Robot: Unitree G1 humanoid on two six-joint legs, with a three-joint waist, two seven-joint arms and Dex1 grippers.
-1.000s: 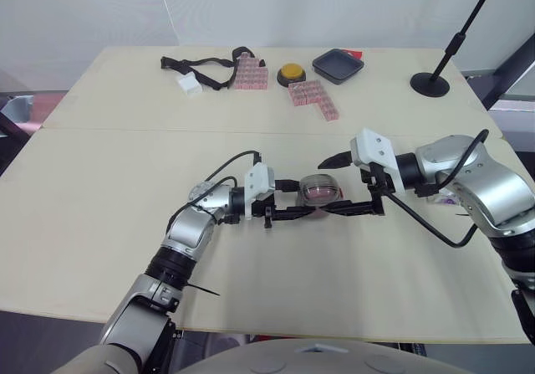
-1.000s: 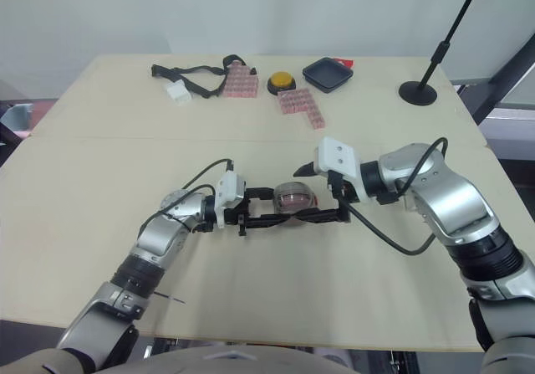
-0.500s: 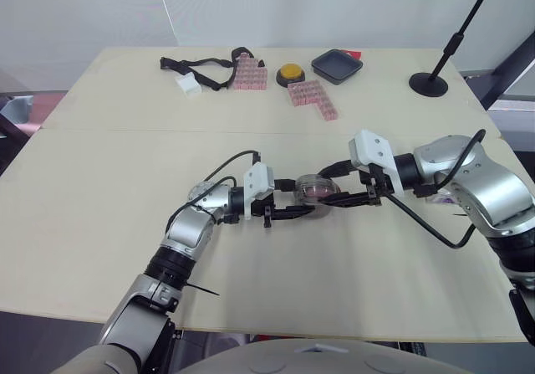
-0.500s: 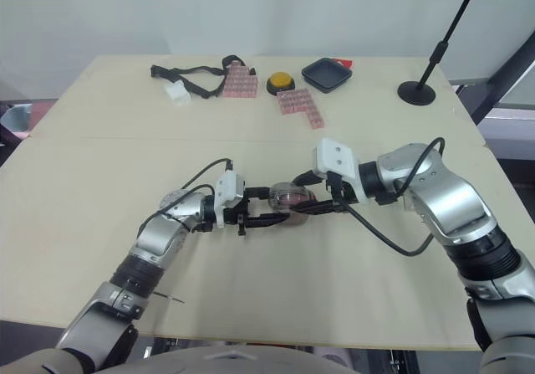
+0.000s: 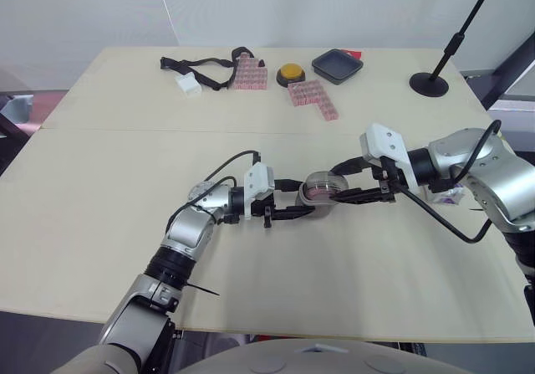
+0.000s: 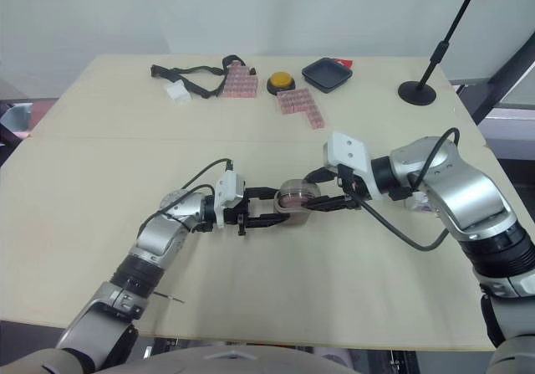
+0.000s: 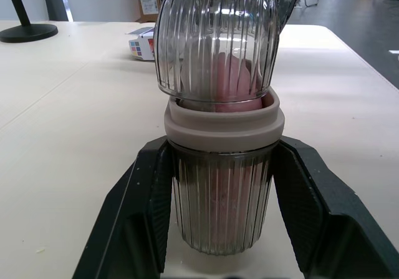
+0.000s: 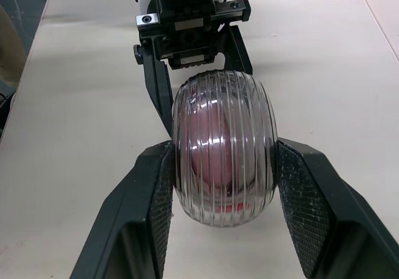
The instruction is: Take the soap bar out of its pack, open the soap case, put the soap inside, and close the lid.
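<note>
We find the left gripper (image 7: 219, 143), reaching in from 9 o'clock, pinching the base (image 7: 221, 220) of the soap case. Its two black fingers press flat against opposite ribbed sides, below the beige collar. The right gripper (image 8: 224, 145), coming from 3 o'clock, clamps the lid (image 8: 224, 104) the same way, one finger on each flank.

The case stands on the table (image 5: 109, 181), slightly toward 3 o'clock from its centre, between the two wrists. Both halves are clear, vertically ribbed plastic, and the pink soap (image 7: 227, 82) shows through them inside the base (it rises above the collar into the dome). The case is upright, with the base on the table and the lid on top. The lid is tipped and not seated flush on the collar. Its oval outline appears to run along the 9-to-3 line between the grippers.
</note>
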